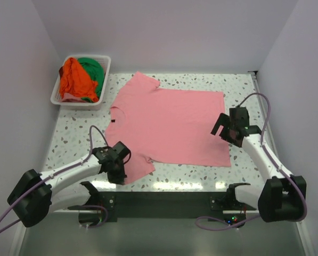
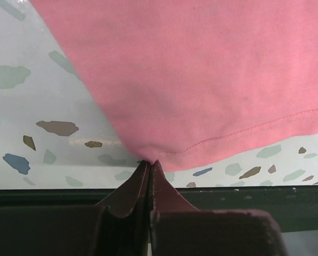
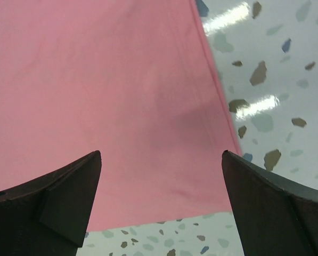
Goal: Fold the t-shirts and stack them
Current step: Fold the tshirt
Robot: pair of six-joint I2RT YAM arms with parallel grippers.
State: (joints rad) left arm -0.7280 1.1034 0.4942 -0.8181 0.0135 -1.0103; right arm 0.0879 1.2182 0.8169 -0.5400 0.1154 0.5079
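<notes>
The left gripper (image 2: pixel 149 163) pinches the pink shirt (image 1: pixel 169 125) by its near sleeve, hiding that corner from above. The right gripper (image 3: pixel 160 154) hangs wide open over the hem.

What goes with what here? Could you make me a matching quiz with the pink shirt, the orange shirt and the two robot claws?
Things:
1. pink t-shirt
2. orange t-shirt
3. left gripper
4. right gripper

States:
A. open, over the pink cloth near its edge
B. bunched in the white basket
C. spread flat on the table
D. shut, pinching the pink cloth's edge

Pairs: 1-C, 2-B, 3-D, 4-A
</notes>
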